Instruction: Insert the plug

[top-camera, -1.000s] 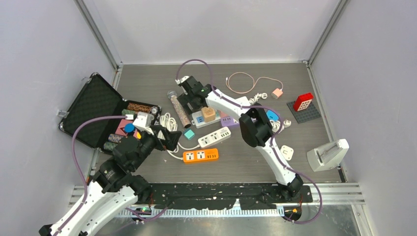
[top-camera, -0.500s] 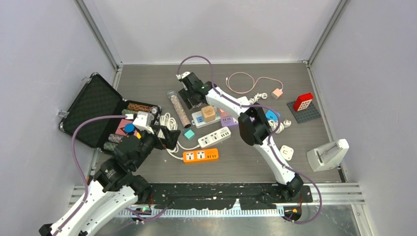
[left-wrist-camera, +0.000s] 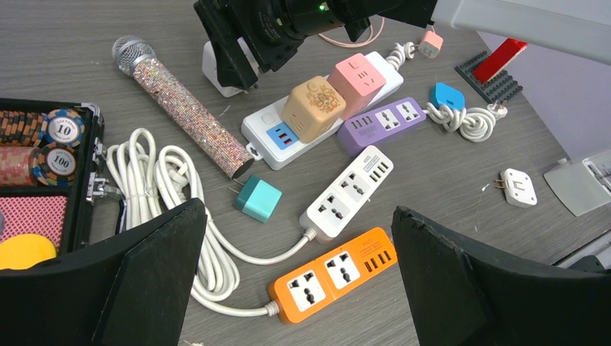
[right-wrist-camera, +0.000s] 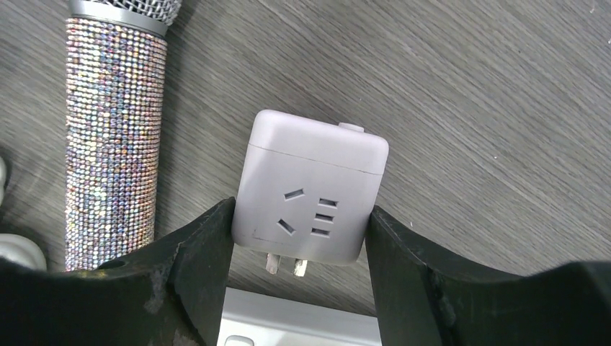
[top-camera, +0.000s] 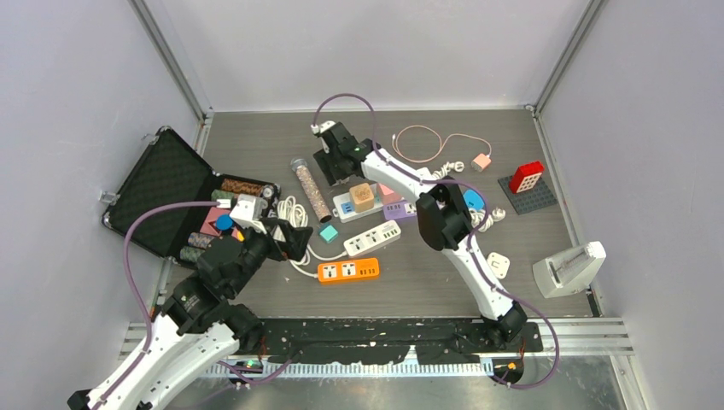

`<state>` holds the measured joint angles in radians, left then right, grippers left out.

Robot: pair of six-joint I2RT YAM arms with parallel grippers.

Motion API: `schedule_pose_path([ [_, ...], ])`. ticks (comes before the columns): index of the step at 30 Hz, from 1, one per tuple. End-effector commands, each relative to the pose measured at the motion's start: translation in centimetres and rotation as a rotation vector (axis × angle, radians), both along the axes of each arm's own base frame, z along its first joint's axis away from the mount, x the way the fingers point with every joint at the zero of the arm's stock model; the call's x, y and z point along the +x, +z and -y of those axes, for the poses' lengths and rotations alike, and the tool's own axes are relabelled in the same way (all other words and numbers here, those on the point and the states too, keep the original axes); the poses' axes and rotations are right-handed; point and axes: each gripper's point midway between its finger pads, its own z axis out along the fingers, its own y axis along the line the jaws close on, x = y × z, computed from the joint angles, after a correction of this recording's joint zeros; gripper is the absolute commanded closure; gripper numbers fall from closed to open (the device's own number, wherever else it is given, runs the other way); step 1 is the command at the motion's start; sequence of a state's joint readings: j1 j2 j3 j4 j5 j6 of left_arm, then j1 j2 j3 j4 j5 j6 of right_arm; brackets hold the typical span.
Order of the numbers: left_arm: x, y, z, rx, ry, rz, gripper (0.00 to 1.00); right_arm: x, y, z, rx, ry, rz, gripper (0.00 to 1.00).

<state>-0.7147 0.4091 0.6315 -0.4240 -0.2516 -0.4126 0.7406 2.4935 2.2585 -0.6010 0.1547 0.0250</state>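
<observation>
– Grey wood-grain surface is crowded with power strips and chargers. Where is the plug found?
– The white plug is gripped by the right pincer, its sides clamped between both fingers, beside the microphone. Its prongs are seen bare, just above the edge of the white strip.
– What is done, then?
– The grasp is judged complete; insertion is not yet made. The prongs are to be lined up with a free socket and pressed in.
– And the other arm?
– The left pincer is held wide apart above the white cable, with nothing in it.
</observation>
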Motion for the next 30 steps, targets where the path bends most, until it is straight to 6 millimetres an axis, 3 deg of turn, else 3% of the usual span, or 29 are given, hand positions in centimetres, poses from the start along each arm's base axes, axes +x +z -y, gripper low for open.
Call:
schedule_pose_path([
  [1,-0.3,1.9,-0.2,-0.045,0.002,0.034,0.0,0.6,10.8,-1.6,0.191,0.046,0.16,0.89],
  [2,-0.3,2.0,-0.2,-0.048,0.0,0.031,0.0,0.4,11.3,-1.8,0.209,0.059,0.174,0.89],
  [3,-0.4,2.2,-0.2,-0.05,-0.001,0.03,0.0,-0.1,13.6,-2.0,0.251,0.082,0.197,0.9],
  [4,-0.5,2.4,-0.2,-0.054,-0.003,0.03,0.0,-0.3,14.1,-2.1,0.268,0.094,0.206,0.9],
  [6,-0.6,2.8,-0.3,-0.064,-0.003,0.03,0.0,-1.5,18.0,-2.1,0.338,0.132,0.246,0.9],
  [7,-0.7,3.0,-0.3,-0.071,-0.004,0.03,0.0,-2.1,18.1,-2.3,0.36,0.159,0.237,0.9],
  [8,-0.8,3.2,-0.2,-0.078,-0.006,0.034,0.0,-2.7,20.2,-2.1,0.389,0.173,0.26,0.9],
  [9,-0.9,3.5,-0.2,-0.09,-0.009,0.038,0.0,-3.4,20.2,-2.2,0.406,0.199,0.251,0.9],
  [10,-1.0,3.9,-0.2,-0.102,-0.014,0.046,0.0,-4.2,22.1,-1.9,0.434,0.213,0.272,0.9],
  [11,-1.1,4.2,-0.2,-0.112,-0.019,0.052,0.0,-5.0,22.0,-1.9,0.447,0.237,0.261,0.9],
  [12,-1.3,4.7,-0.1,-0.123,-0.027,0.059,0.0,-5.8,23.8,-1.5,0.473,0.253,0.282,0.9],
  [13,-1.4,5.1,-0.1,-0.134,-0.032,0.067,0.0,-6.8,23.0,-1.4,0.481,0.282,0.258,0.9],
  [14,-1.6,5.6,0.0,-0.145,-0.04,0.073,0.0,-8.2,25.4,-1.2,0.526,0.321,0.281,0.91],
  [15,-1.8,6.2,0.1,-0.159,-0.049,0.082,0.0,-8.9,25.2,-1.0,0.538,0.341,0.275,0.91],
  [16,-2.0,6.8,0.1,-0.178,-0.057,0.088,0.0,-10.5,27.4,-0.7,0.581,0.386,0.293,0.91],
  [17,-2.3,7.5,0.1,-0.198,-0.068,0.096,0.0,-11.2,27.1,-0.5,0.595,0.402,0.283,0.91],
  [18,-2.8,8.4,0.1,-0.221,-0.081,0.104,0.0,-12.8,29.2,0.0,0.633,0.44,0.304,0.91],
  [19,-3.3,9.4,0.1,-0.246,-0.097,0.117,0.0,-13.6,28.8,0.2,0.644,0.457,0.293,0.91],
  [20,-3.8,10.5,0.2,-0.275,-0.117,0.137,0.0,-15.1,30.8,0.8,0.68,0.495,0.315,0.91],
  [23,-5.1,13.3,0.4,-0.348,-0.175,0.182,0.0,-18.1,32.0,1.7,0.748,0.561,0.316,0.91],
  [24,-5.4,13.9,0.6,-0.366,-0.194,0.19,0.0,-19.4,33.7,2.2,0.783,0.6,0.344,0.91],
  [28,-6.3,15.5,2.1,-0.418,-0.285,0.2,0.0,-23.2,35.7,3.4,0.881,0.699,0.36,0.91],
  [30,-6.2,16.2,2.4,-0.446,-0.298,0.206,0.0,-25.0,35.6,4.0,0.915,0.745,0.348,0.92],
])
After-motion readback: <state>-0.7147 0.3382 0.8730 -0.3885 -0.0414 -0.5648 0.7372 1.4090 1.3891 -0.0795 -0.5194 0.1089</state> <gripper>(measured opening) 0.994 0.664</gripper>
